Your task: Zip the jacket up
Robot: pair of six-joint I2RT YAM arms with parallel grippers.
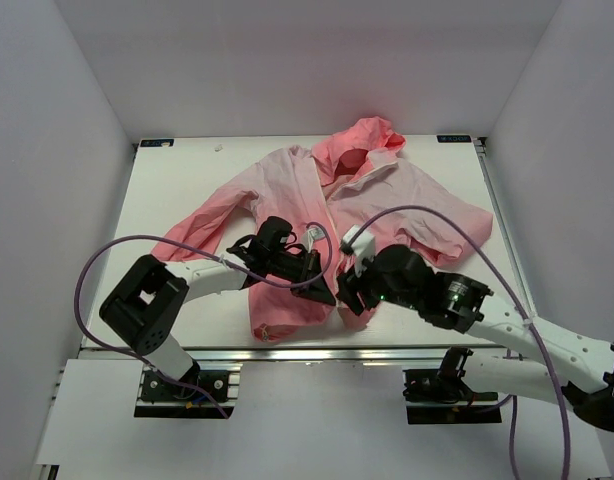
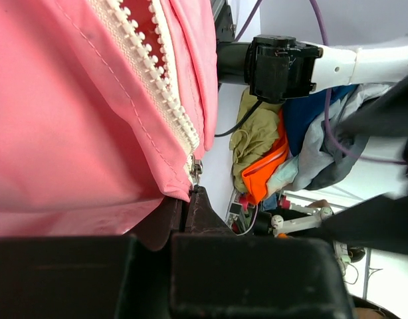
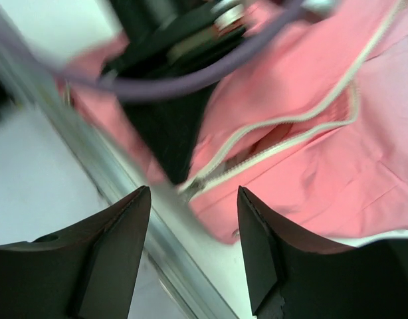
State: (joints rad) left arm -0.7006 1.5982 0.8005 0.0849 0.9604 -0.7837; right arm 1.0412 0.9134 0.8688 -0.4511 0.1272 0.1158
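Two tools meet at the near hem of the jacket (image 1: 287, 190), which lies spread flat on the white bench (image 1: 177, 175) with its hood (image 1: 362, 135) toward the far edge and its sleeves out to either side. The cloth shades from pale pink at the chest to deeper coral at the hem.

The left tool (image 1: 312, 288) has its dark fingers (image 2: 204, 212) pressed together, clamped on the hem right at the foot of the white zipper (image 2: 143, 66). In the left wrist view the small metal slider (image 2: 196, 169) sits just above those fingertips, at the very bottom of the track. Above it the two rows of teeth part, showing a strip of coral lining.

The right tool (image 1: 347, 298) hovers just beside the left one over the same corner. Its fingers (image 3: 124, 239) stand well apart and hold nothing. Between them, in its wrist view, the blurred lower end of the zipper shows, with the near edge of the bench below.

A purple cable (image 1: 97, 265) loops from each arm.
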